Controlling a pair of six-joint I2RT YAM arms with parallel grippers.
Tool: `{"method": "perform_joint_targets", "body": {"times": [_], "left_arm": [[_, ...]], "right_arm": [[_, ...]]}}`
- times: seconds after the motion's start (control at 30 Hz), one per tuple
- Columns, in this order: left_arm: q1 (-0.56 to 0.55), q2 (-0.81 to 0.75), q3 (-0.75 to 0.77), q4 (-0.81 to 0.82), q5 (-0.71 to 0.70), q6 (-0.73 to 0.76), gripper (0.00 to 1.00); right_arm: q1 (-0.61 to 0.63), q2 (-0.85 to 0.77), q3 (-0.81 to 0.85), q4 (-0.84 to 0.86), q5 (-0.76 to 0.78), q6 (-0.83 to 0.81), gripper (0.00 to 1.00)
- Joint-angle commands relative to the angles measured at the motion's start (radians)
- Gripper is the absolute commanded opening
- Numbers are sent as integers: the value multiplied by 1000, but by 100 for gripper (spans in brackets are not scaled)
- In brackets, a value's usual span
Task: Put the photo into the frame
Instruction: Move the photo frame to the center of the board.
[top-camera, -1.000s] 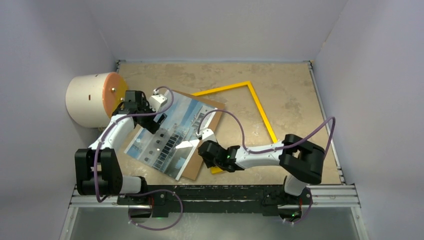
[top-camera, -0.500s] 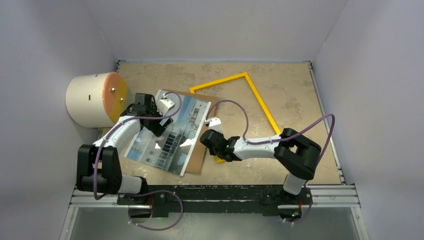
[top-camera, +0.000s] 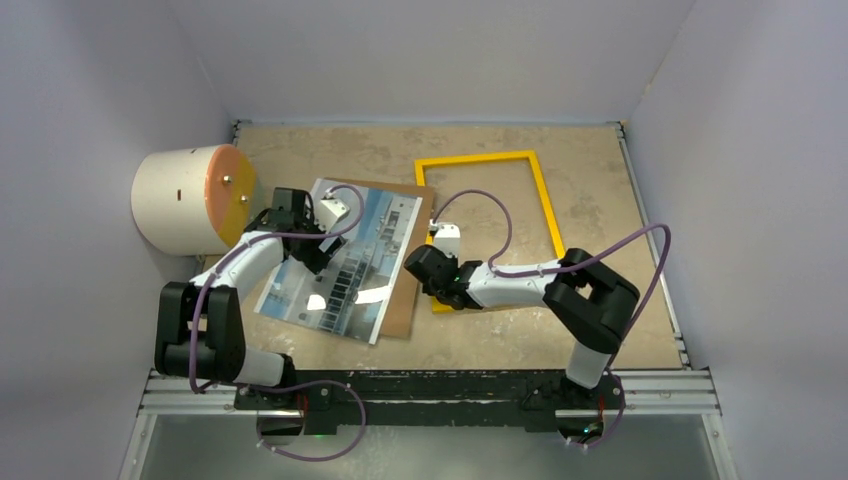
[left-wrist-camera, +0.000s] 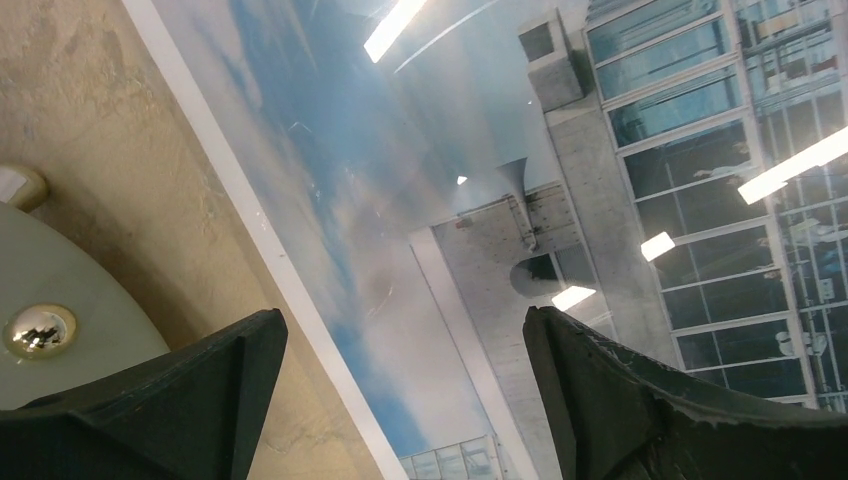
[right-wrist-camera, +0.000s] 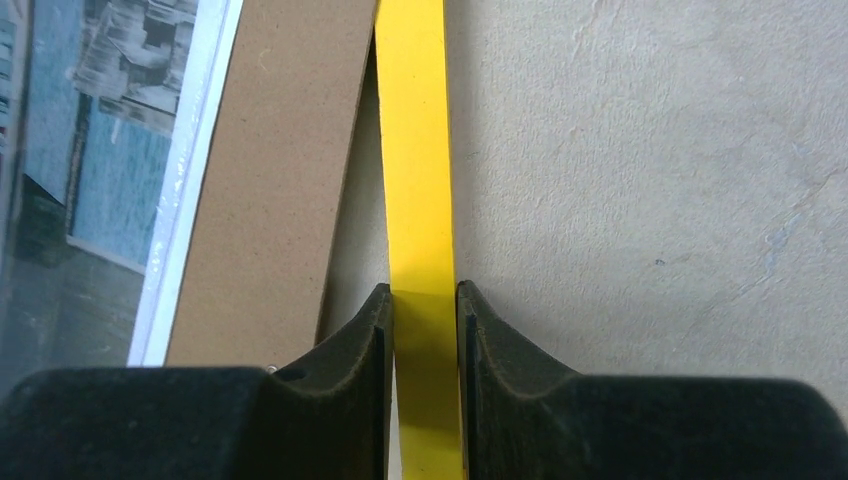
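A mottled tan tabletop sits boxed in by plain pale walls, with a cream cylinder with an orange face lying at the far left. The frame lies flat right of centre, yellow side up, its long axis running away from the arms with the far end leaning slightly left. The right gripper is clamped on its left rail. Just left of it the photo rests on a brown backing board, its long axis slanting from near-left to far-right. The left gripper hangs over the photo's far-left edge with its jaws spread wide, holding nothing.
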Motion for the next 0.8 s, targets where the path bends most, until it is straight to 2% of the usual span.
{"method": "perform_joint_targets", "body": {"times": [0.0,0.27,0.63,0.77], "left_arm": [[-4,3,3,35,-17,-10,97],[-5,2,20,32,-21,-10,98],[-4,3,27,36,-27,-4,99],[-4,1,31,20,-7,-4,99]], "right_arm": [[-55,6,-94,-102,-5,188,0],[-71,57,-79,-93,-35,167,0],[-70,247,175,-209,8,122,0],[-70,268,200,-219,-2,125,0]]}}
